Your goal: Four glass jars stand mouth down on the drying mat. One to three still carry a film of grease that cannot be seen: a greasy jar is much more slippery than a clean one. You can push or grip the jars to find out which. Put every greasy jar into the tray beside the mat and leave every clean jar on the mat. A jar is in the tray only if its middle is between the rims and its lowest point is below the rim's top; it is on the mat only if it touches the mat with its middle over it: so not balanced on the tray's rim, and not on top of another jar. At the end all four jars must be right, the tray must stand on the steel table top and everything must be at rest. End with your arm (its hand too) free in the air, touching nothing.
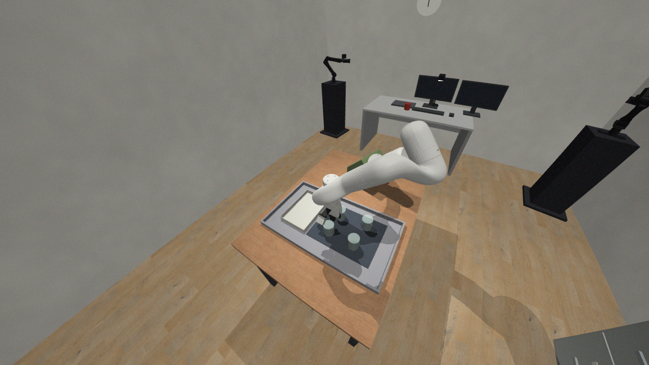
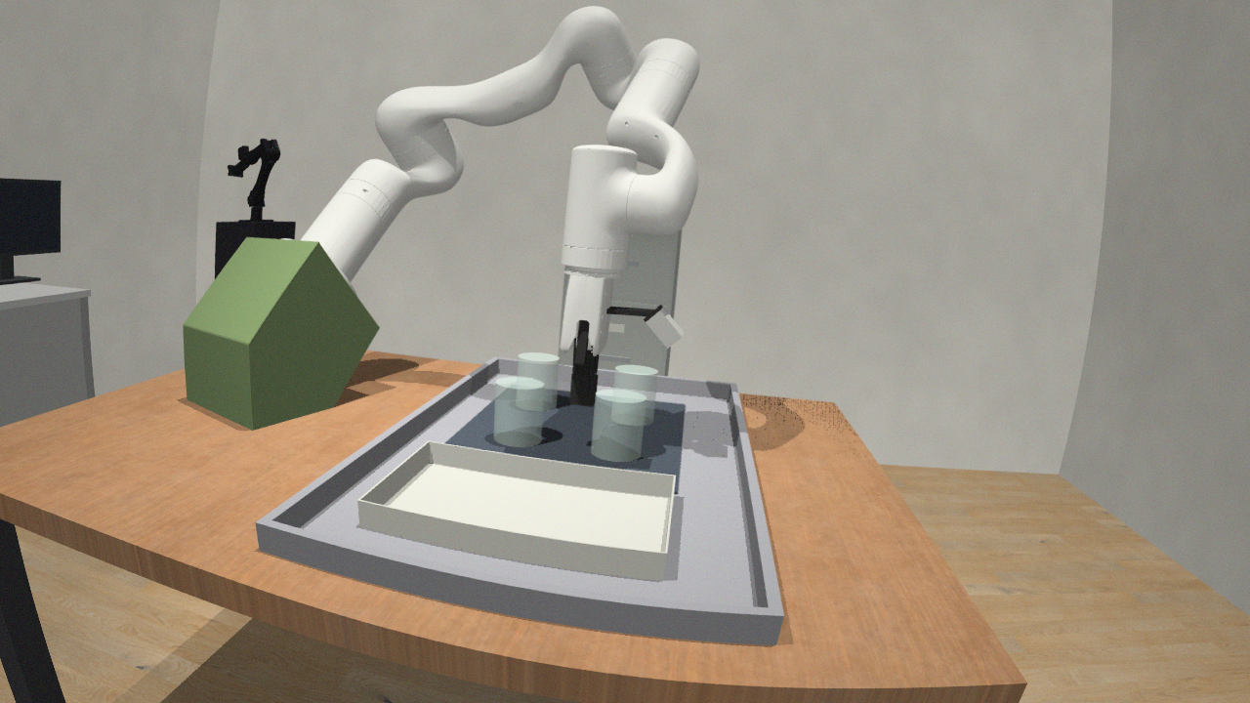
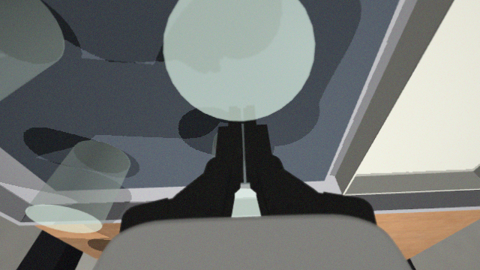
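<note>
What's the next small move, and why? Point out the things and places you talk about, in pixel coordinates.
I'd probably nudge the jar ahead (image 1: 328, 228) (image 2: 617, 430) (image 3: 238, 56) gently and watch its slide: the gripper (image 1: 336, 218) (image 2: 583, 401) (image 3: 242, 122) is shut with nothing between its fingers, its tips show through that jar's edge, and the jar stands on the mat (image 1: 363, 259) (image 2: 567, 433) (image 3: 112, 97). Contact isn't clear.

My arm (image 1: 383, 174) (image 2: 507, 92) works in what looks like a robotics lab, with black arms (image 1: 334, 65) (image 2: 259, 175) mounted on pedestals (image 1: 333, 108) (image 2: 229, 249) and twin monitors (image 1: 436, 88) (image 1: 480, 95) on a desk (image 1: 417, 113) (image 2: 43, 297) (red mug (image 1: 407, 106) included).
</note>
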Controlling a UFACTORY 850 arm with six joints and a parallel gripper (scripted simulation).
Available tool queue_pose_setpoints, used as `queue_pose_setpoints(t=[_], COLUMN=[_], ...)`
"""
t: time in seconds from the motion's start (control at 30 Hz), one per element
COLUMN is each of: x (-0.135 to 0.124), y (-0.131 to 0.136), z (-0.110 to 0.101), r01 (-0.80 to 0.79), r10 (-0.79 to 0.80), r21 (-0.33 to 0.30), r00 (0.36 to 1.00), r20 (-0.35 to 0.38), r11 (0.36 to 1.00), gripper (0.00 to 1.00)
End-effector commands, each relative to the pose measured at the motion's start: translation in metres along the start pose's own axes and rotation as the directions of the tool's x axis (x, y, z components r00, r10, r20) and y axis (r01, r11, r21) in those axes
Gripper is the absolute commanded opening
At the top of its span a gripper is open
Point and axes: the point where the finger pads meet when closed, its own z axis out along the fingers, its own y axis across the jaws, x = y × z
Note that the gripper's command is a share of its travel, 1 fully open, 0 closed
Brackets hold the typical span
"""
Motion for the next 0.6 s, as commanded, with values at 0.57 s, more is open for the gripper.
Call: queue_pose_setpoints(t=[0.57], x=[0.0034], y=[0.0002], z=[-0.0022], r01=[0.000], r10=[0.000], r21=[-0.001], r00=[1.000], r20=[-0.001], r11=[1.000], gripper=[0.00])
